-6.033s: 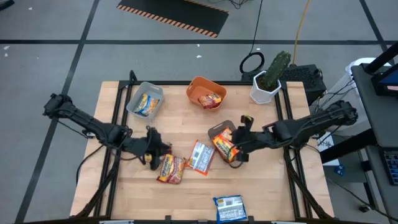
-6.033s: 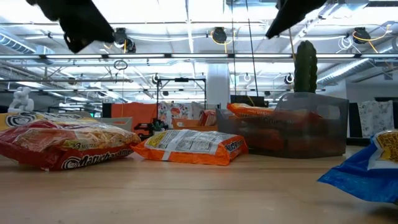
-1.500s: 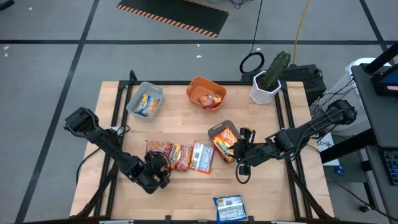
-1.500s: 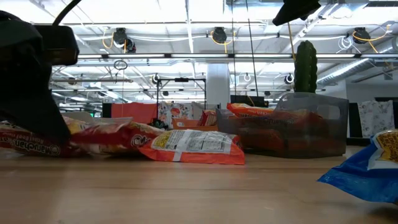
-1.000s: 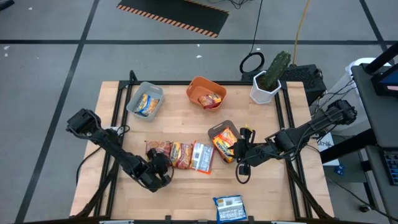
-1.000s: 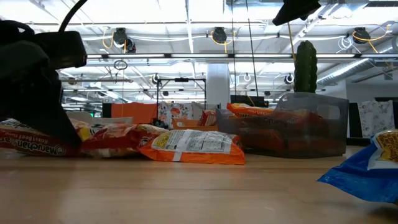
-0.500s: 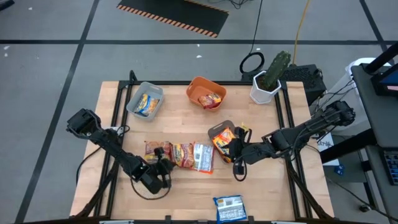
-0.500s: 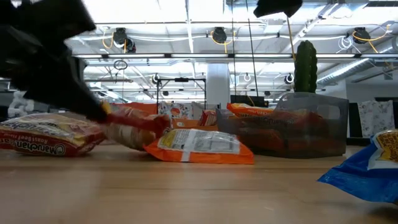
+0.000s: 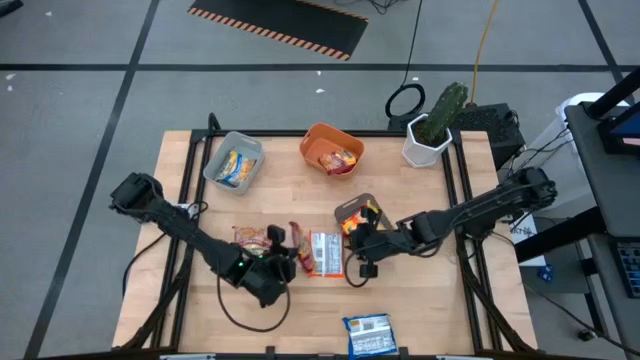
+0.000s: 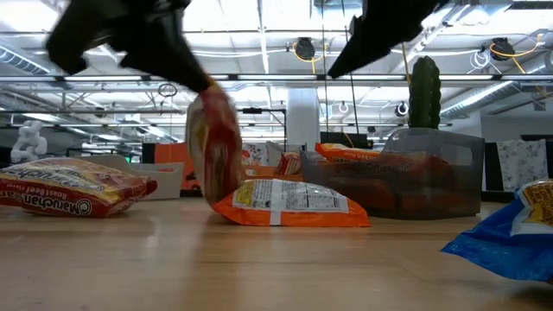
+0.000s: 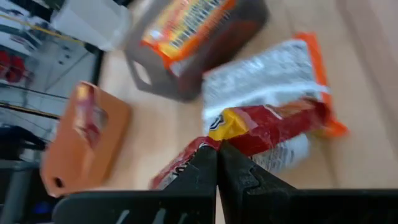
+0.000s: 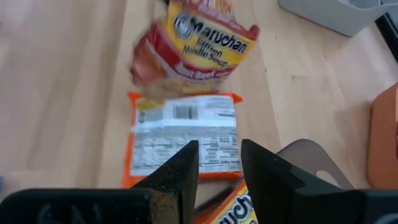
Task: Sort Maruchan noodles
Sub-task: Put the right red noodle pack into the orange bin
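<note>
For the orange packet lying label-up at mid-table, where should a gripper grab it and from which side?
The orange packet lies flat beside the red packet held by the left gripper. Probably best to pinch a crimped short end from above, at the end nearest the table's front edge, away from the dark tray, since the flat face offers little grip.

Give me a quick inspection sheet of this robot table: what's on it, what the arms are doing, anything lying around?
Surface: wooden table, dark frame.
Job's things: red packet lifted on edge; orange packet flat beside it; another red packet flat; blue packet at the near edge; one packet each in the light grey tray, orange tray and dark grey tray.
Clutter: nothing seen.
Grippers: left gripper fingers closed on the red packet; right gripper fingers apart, near the dark grey tray.
Cables: black loop by the left arm; yellow cable on the floor.
Surroundings: potted cactus at the far right corner; grey floor.
</note>
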`<state>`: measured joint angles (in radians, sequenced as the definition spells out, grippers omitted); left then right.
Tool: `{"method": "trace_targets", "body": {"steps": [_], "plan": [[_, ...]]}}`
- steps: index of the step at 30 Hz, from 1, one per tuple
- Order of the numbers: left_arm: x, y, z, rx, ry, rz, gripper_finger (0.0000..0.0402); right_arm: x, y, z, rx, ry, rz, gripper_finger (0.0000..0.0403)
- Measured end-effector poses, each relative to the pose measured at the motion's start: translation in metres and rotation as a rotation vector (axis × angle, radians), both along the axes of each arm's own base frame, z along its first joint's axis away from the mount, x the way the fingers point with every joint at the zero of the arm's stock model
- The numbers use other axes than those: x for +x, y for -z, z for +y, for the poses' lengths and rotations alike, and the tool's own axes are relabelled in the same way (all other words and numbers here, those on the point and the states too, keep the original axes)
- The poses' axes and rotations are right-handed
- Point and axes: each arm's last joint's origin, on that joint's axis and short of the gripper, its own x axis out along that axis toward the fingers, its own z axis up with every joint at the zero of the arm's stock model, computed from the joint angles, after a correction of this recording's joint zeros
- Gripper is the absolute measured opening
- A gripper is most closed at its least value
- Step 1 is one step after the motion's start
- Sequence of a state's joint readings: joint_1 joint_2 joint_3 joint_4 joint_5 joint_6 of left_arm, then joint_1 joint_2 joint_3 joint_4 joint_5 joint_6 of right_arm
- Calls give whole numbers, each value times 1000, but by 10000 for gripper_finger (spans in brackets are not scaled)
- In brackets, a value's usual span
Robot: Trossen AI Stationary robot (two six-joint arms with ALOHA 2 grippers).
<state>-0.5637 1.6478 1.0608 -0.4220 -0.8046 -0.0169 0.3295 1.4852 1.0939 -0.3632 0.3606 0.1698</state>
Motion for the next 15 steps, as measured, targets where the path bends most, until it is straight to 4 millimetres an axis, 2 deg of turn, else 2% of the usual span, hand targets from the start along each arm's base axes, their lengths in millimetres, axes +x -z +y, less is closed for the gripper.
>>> {"method": "trace_targets", "body": {"steps": [8,15], "plan": [[23,-23,19,93,43,27,1,12,21,-9,-45,-17,82,116],[30,-42,15,261,198,80,1,13,21,-9,-33,-75,98,116]]}}
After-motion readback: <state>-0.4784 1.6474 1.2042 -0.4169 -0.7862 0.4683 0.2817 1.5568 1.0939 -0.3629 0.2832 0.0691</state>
